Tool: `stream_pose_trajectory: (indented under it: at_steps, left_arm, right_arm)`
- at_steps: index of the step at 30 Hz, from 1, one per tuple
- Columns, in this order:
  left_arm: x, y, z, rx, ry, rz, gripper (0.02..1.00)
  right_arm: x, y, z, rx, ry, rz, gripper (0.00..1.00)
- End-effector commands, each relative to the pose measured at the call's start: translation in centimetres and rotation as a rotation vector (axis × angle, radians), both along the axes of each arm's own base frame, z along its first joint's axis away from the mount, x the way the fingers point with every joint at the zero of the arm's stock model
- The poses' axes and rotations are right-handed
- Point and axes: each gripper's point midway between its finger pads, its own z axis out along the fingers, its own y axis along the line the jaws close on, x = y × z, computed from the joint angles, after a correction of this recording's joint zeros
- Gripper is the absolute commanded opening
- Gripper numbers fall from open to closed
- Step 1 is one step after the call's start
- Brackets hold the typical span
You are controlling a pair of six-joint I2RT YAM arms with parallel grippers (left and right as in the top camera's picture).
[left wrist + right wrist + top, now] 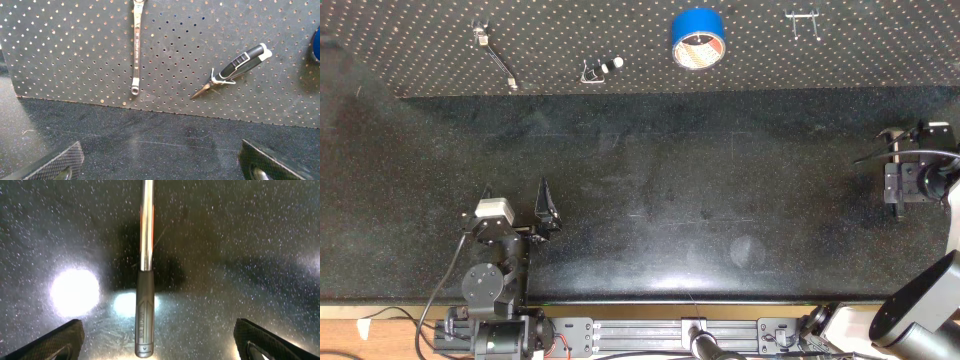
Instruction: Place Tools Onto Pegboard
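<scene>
The big pegboard (570,30) stands along the far side of the black table (700,180), and three things hang on it, so I think most of the job is done. The left hand (161,161) is well above the table, near its own base and well away from the board. It faces the board, it is open wide and it holds nothing. The right hand (160,337) is far out at the right end of the table. It is open wide too and has nothing in it. On the board, the blue tape (698,40) hangs near the middle. A wrench (135,45) hangs straight down on the left part of the board. A small tool (240,64) with a grey and black handle and a pointed tip hangs tilted between the wrench and the tape. One long tool (145,280) is not up on the board. It has a shiny metal bar and a dark handle, and it looks like it lies flat on the table, right under the right hand and between its two fingers, but the fingers do not touch it. A little hook (802,22) sits bare on the right part of the board, so I guess the long tool belongs there. What is left is to grab that tool, carry it to the board and hang it up.
</scene>
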Motion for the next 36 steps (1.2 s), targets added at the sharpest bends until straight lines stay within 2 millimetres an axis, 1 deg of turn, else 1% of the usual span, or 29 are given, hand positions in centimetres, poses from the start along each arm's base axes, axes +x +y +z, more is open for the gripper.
stream_pose_trajectory:
  at_steps: [1,3,5,7,15,16,17,18,19,21,22,23,27,28,32,34,36]
  left_arm:
    - [0.0,-0.1,-1.2,0.011,0.027,-0.006,0.996]
    - [0.0,-0.1,-1.2,0.011,0.027,-0.007,0.998]
    - [0.0,-0.1,-1.2,0.011,0.027,-0.006,0.996]
    - [0.0,-0.1,-1.2,0.011,0.027,-0.007,0.996]
    - [0.0,-0.1,-1.2,0.011,0.027,-0.006,0.996]
    - [0.0,-0.1,-1.2,0.011,0.027,-0.007,0.996]
    - [0.0,-0.1,-1.2,0.011,0.027,-0.007,0.996]
    - [0.0,-0.1,-1.2,0.011,0.027,-0.007,0.996]
    - [0.0,-0.1,-1.2,0.011,0.027,-0.006,0.996]
    - [0.0,-0.1,-1.2,0.011,0.027,-0.006,0.996]
    - [0.0,-0.1,-1.2,0.011,0.027,-0.006,0.996]
    - [0.0,-0.1,-1.2,0.011,0.027,-0.006,0.996]
    - [0.0,-0.1,-1.2,0.011,0.027,-0.006,0.996]
    - [0.0,-0.1,-1.2,0.011,0.027,-0.006,0.996]
    - [0.0,-0.1,-1.2,0.011,0.027,-0.007,0.996]
    - [0.0,-0.1,-1.2,0.011,0.027,-0.007,0.996]
    - [0.0,-0.1,-1.2,0.011,0.027,-0.006,0.996]
  right_arm:
    - [0.4,0.3,-1.2,0.059,-0.007,-0.053,0.976]
    - [0.6,1.1,-2.6,0.12,0.009,-0.045,0.976]
    - [0.1,1.4,-4.3,0.157,0.059,-0.052,0.976]
    - [-0.2,1.6,-5.2,0.176,0.085,-0.054,0.976]
    - [-0.1,1.5,-5.2,0.169,0.082,-0.049,0.976]
    - [-0.1,1.5,-5.3,0.168,0.084,-0.049,0.884]
    - [-0.1,1.5,-5.3,0.167,0.084,-0.046,0.717]
    - [-0.1,1.5,-5.3,0.166,0.084,-0.046,0.573]
    - [-0.1,1.5,-5.3,0.167,0.085,-0.046,0.461]
    - [-0.2,1.5,-5.3,0.169,0.088,-0.047,0.301]
    - [-0.2,1.5,-5.3,0.17,0.088,-0.046,0.277]
    - [-0.2,1.5,-5.3,0.17,0.088,-0.046,0.198]
    - [-0.2,1.5,-5.3,0.17,0.088,-0.046,0.187]
    - [-0.2,1.5,-5.3,0.17,0.088,-0.046,0.15]
    - [-0.2,1.5,-5.3,0.17,0.087,-0.047,0.15]
    - [-0.2,1.6,-5.3,0.17,0.087,-0.047,0.099]
    - [-0.2,1.6,-5.3,0.17,0.087,-0.047,0.08]
